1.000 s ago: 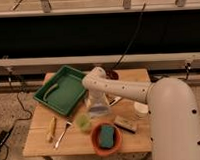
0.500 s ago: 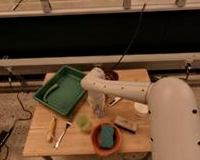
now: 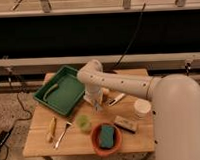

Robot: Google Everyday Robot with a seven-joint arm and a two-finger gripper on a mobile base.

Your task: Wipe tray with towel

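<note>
Now end effector point(image 3: 97, 103) sits pinched shut on small pale bluish-white cloth towel point(image 3: 91, 99), on wooden counter point(image 3: 76, 143) just right of large green rectangular plastic tray point(image 3: 69, 94).

From my end this looks like a lab or test space rather than a home, though the view is dim. A small wooden counter point(image 3: 41, 143) stands alone on a speckled hard floor point(image 3: 9, 106), in front of metal rails point(image 3: 52, 60) and a dark wall point(image 3: 66, 33). A black cable point(image 3: 134, 35) hangs behind it, and cords point(image 3: 5, 137) lie on the floor. A tray point(image 3: 69, 96), a bowl point(image 3: 95, 145) and a cup point(image 3: 142, 107) are spread over the counter. The gripper point(image 3: 98, 105) sits low, just beside the tray's right side.
</note>
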